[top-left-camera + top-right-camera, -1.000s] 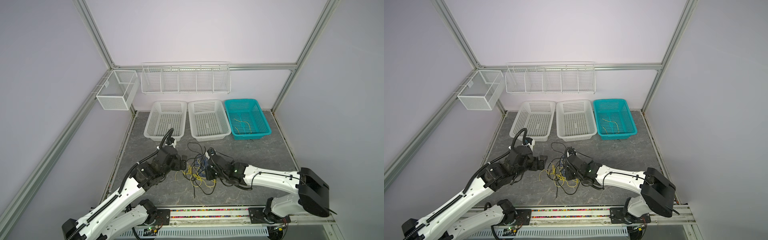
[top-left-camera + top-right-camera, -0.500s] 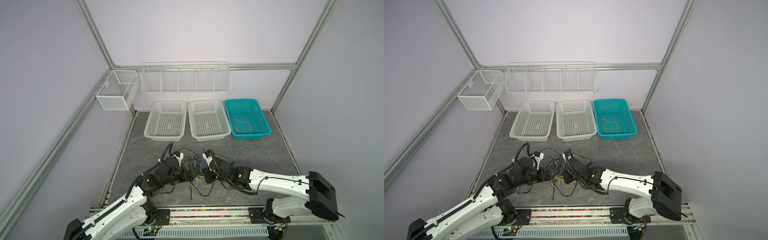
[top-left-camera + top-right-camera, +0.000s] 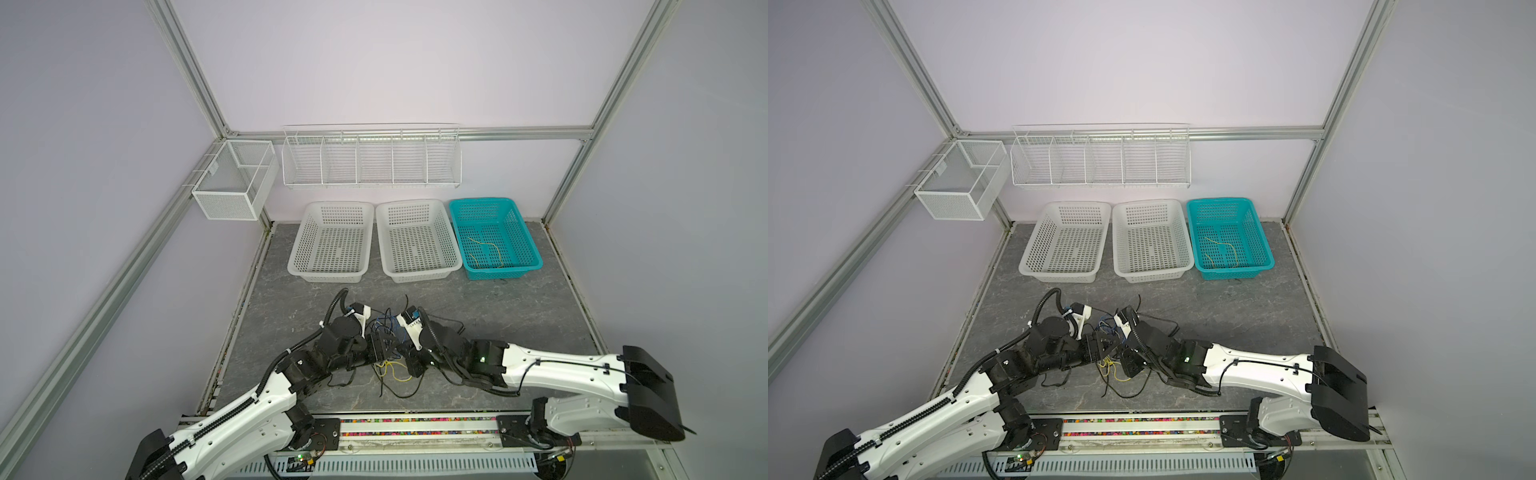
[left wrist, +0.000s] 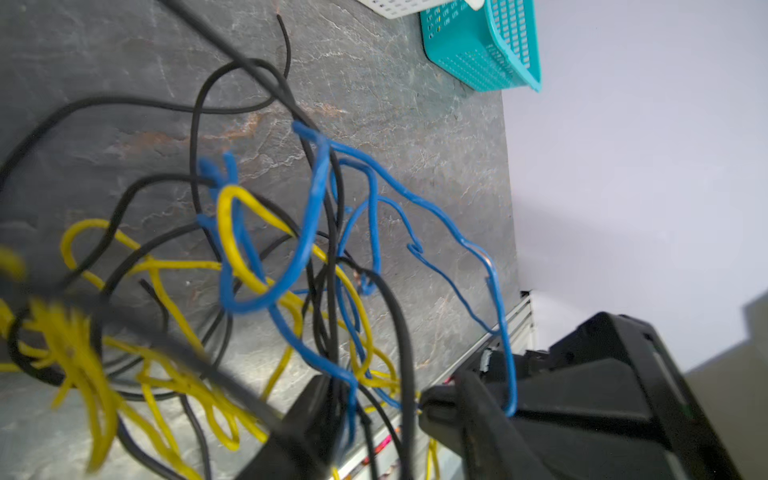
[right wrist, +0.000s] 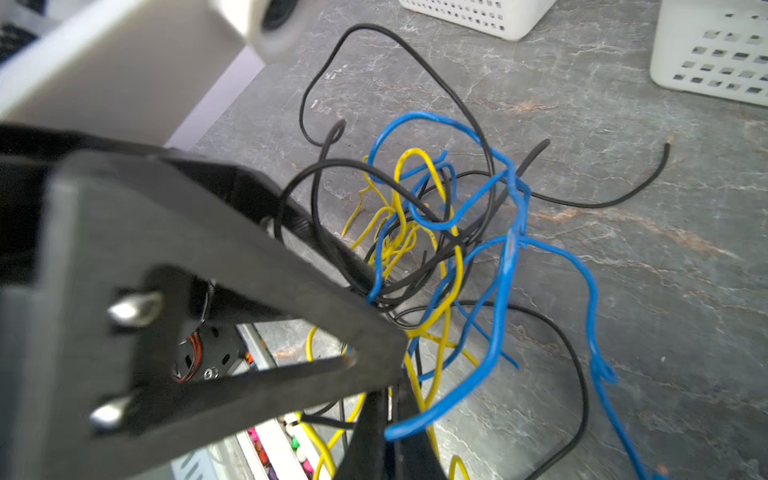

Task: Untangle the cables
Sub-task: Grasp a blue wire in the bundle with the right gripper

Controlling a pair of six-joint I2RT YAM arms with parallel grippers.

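1. Black, blue and yellow cables point(image 3: 395, 372) bunched on slate table point(image 3: 519, 316), lower centre of frame, wedged between left gripper point(image 3: 384, 348) and right gripper point(image 3: 409, 360). Equally near both. Counted: 2 arms, 2 white baskets point(image 3: 332, 205) upper centre, 1 teal basket point(image 3: 484, 200) upper right holding 1 loose yellow cable point(image 3: 492, 249), 1 wire rack point(image 3: 370, 166), 1 mesh box point(image 3: 226, 205).
2. Same layout in both top views: cables point(image 3: 1115, 372) lower centre, grippers nose to nose across them. Strands per colour in the knot: cannot tell.
3. Left wrist: blue cable point(image 4: 316, 199) runs its length from the knot out to right gripper point(image 4: 440, 405), ending in front of its body. Left gripper's own jaw gap lost in blur; wide or gripping, cannot tell.
4. Right wrist: right gripper point(image 5: 386, 440) closed, blue cable point(image 5: 503, 291) end loose across the front of its fingers. Left gripper point(image 5: 365, 332) poked into the knot beside it. Likely next: pull apart, away from the knot.
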